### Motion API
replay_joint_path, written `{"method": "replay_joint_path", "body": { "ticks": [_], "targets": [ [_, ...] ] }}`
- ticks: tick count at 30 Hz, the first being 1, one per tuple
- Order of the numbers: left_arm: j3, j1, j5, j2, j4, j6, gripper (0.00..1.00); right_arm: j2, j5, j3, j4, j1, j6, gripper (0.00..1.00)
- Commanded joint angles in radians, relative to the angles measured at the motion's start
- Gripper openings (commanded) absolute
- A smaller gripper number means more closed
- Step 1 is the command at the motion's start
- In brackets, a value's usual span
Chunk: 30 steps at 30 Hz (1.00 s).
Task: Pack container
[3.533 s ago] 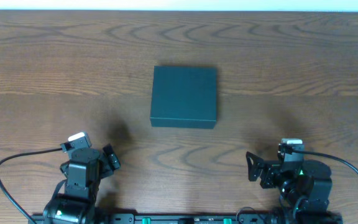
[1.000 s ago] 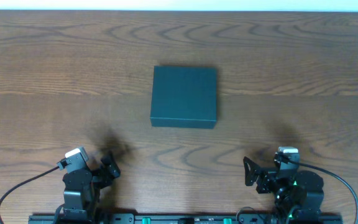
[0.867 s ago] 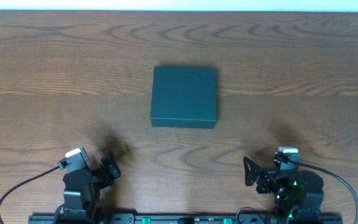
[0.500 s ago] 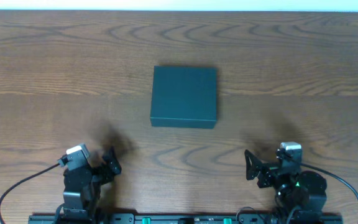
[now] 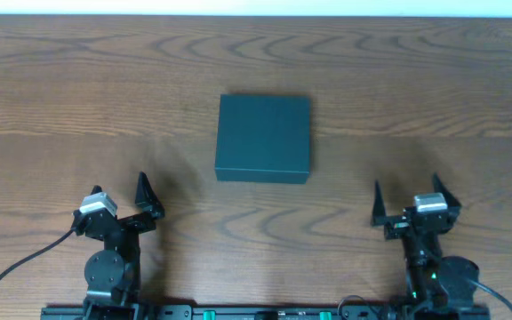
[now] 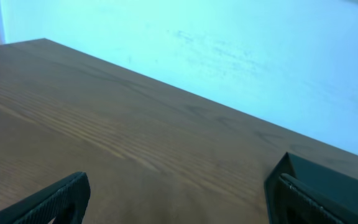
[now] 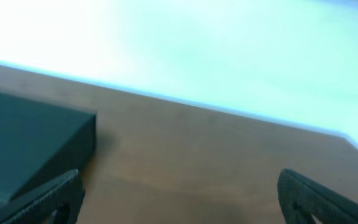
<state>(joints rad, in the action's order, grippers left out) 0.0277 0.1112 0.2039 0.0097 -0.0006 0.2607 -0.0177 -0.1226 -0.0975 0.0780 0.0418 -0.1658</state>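
Note:
The container point(image 5: 263, 139), a dark teal square box with its lid down, lies flat at the middle of the wooden table. My left gripper point(image 5: 118, 194) stands open near the front edge, to the left of and nearer than the box, empty. My right gripper point(image 5: 407, 197) is open as well, to the front right of the box, holding nothing. In the left wrist view the container point(image 6: 344, 175) shows at the far right behind one finger, with the gripper point(image 6: 182, 205) wide apart. The right wrist view has the container point(image 7: 23, 137) at the left and the gripper point(image 7: 182, 202) open over bare wood.
The wooden table point(image 5: 434, 80) stretches to a pale far edge and wall. Black cables point(image 5: 25, 267) run from both arm bases along the front edge.
Both grippers have swung up from a folded pose and now point towards the far side of the table. The container has not moved.

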Motion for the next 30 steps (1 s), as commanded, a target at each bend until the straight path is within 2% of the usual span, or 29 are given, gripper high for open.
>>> {"method": "replay_joint_path", "body": {
  "ticks": [1,8,13,18,30],
  "targets": [
    [-0.023,-0.006,0.033,-0.005,0.047,-0.022,0.95,0.005,0.015,0.051,-0.096,-0.004,-0.015,0.99],
    [-0.023,-0.006,0.040,-0.005,0.070,-0.023,0.95,0.005,0.063,0.088,-0.119,-0.004,-0.016,0.99],
    [-0.023,-0.006,0.046,-0.005,0.012,-0.022,0.95,0.005,0.136,0.092,-0.025,-0.004,-0.111,0.99],
    [-0.023,-0.006,0.077,0.006,-0.053,-0.037,0.95,-0.008,0.156,0.092,-0.005,-0.004,-0.119,0.99],
    [-0.023,-0.006,0.077,0.194,-0.053,-0.037,0.95,-0.182,0.148,0.092,-0.005,-0.004,-0.119,0.99]
  ]
}}
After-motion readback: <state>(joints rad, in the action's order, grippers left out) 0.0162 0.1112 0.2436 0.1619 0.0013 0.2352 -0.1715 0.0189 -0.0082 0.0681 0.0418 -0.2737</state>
